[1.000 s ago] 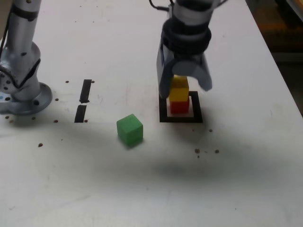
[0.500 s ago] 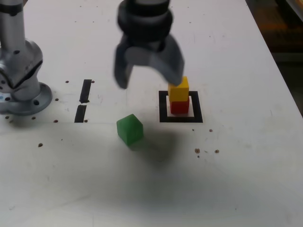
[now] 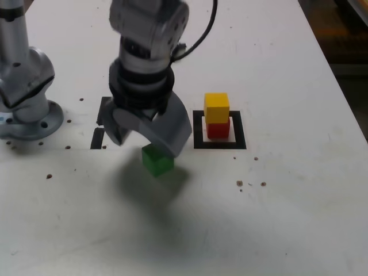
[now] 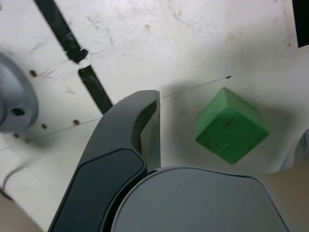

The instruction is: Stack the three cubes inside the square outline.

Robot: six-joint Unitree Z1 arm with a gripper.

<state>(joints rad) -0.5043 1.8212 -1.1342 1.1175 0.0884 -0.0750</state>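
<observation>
Your 1 container-like shape here is the square outline (image 3: 240, 138), a thick black border lying flat on the white table (image 3: 276, 213), with a pale middle. Inside it you have 2 of the 3 cubes, stacked: the red cube (image 3: 218, 130) sits at the bottom, within the border, and the yellow cube (image 3: 217, 107) sits on top of it. The faces of these 2 cubes that show in the exterior view line up closely, so your stack looks upright.

Your third cube, the green cube (image 4: 232, 126), is outside the outline, on the table toward the exterior view's left of it. It is turned so that a corner points toward the exterior camera.

Your gripper (image 3: 142, 141) is spread wide, its jaws apart, with nothing pinched between them. It hangs over the green cube and hides the cube's upper part in the exterior view; in the wrist view you see the cube in the gap between the 2 jaws.

Farther toward the exterior view's left, you have 2 short black strips (image 3: 97, 138) on the table, set end to end, and beyond them the round grey arm base (image 3: 37, 123).
</observation>
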